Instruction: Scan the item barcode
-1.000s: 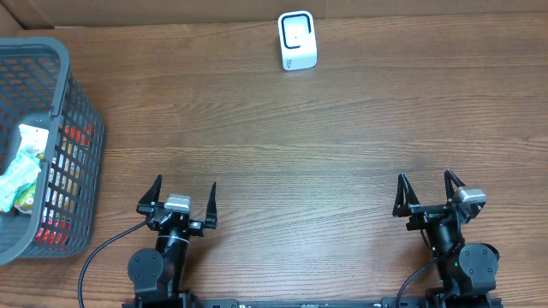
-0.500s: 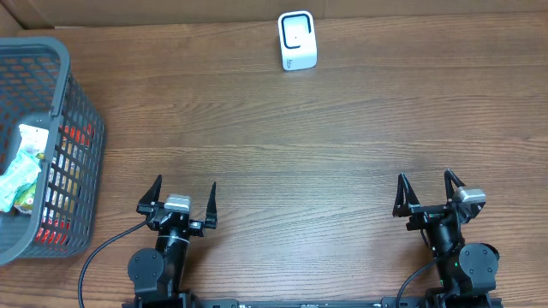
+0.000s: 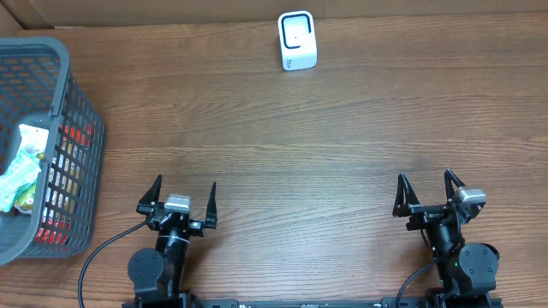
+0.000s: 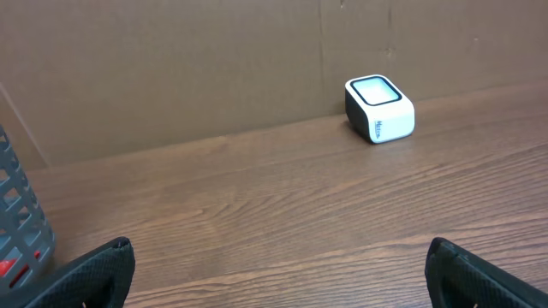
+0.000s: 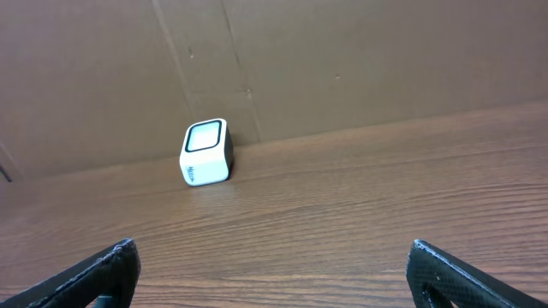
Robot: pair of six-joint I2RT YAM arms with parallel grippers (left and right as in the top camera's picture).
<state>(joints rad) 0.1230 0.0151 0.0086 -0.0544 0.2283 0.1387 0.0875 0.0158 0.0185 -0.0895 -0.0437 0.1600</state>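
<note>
Nothing has moved since the earlier overhead frames: both arms, the scanner and the basket lie just as they did. From above, the left gripper (image 3: 184, 195) sits at the near edge of the wooden table (image 3: 300, 145) with its jaws spread wide and nothing between them, and the right gripper (image 3: 425, 186) sits well apart from it on the other side, equally wide and empty. A white barcode scanner (image 3: 297, 40) stands upright at the far edge of the table, close to the cardboard wall (image 3: 128, 10), far from both grippers. At the left edge stands a grey mesh basket (image 3: 53, 53); inside it lies a white and green packet (image 3: 21, 162), with something red (image 3: 77, 134) showing through the mesh, too hidden to name. In the left wrist view the two dark fingers (image 4: 94, 275) frame the bottom corners, wide apart over bare wood, with the scanner ahead and to the right against the wall and a slice of the basket at the left edge. In the right wrist view the fingers (image 5: 98, 275) again stand at the bottom corners, spread wide with only table between them, and the scanner stands ahead to the left, its dark-rimmed window facing up and toward the camera
</note>
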